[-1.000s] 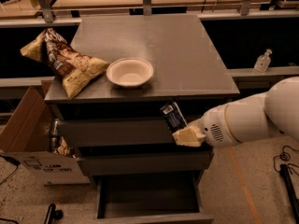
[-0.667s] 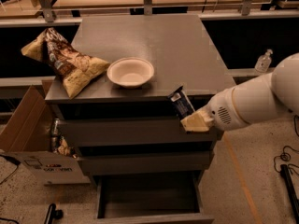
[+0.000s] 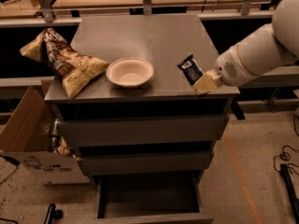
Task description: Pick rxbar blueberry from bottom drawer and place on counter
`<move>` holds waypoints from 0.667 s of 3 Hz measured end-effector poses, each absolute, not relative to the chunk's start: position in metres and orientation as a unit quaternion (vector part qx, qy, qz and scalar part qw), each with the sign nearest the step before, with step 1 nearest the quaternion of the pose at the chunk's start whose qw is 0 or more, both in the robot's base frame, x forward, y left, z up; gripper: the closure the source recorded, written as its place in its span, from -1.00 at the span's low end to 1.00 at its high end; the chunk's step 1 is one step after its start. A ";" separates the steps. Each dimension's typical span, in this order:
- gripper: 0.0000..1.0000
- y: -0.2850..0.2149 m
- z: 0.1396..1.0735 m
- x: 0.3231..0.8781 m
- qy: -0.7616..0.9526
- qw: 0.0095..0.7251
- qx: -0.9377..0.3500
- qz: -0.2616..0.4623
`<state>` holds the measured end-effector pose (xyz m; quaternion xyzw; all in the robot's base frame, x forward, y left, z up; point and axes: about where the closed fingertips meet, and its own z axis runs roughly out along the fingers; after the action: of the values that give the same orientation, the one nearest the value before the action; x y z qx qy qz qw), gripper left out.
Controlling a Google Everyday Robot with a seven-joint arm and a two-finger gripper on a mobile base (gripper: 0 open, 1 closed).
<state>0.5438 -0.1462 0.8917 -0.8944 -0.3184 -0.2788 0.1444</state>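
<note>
The rxbar blueberry (image 3: 190, 69), a small dark blue bar with pale lettering, is held tilted in my gripper (image 3: 200, 80) over the front right part of the counter (image 3: 149, 36). My white arm reaches in from the right. The tan fingers (image 3: 206, 84) are shut on the bar's lower end. Whether the bar touches the counter I cannot tell. The bottom drawer (image 3: 149, 195) stands pulled open at the bottom of the cabinet, with its dark floor showing and nothing in it.
A white bowl (image 3: 130, 72) sits on the counter's front middle. A crinkled tan-and-brown chip bag (image 3: 65, 62) lies at the front left corner. An open cardboard box (image 3: 28, 139) stands on the floor to the left. Cables lie on the floor at right.
My gripper has lifted the bar from in front of the upper drawer front up and to the right, over the counter's front right edge.
</note>
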 end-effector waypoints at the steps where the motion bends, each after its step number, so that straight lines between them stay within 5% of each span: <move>1: 1.00 -0.145 0.887 0.584 -0.317 0.121 -0.902 -0.266; 2: 0.68 -0.140 0.876 0.614 -0.306 0.109 -0.911 -0.255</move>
<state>0.6139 -0.1405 0.8758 -0.9107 -0.3064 -0.2550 0.1086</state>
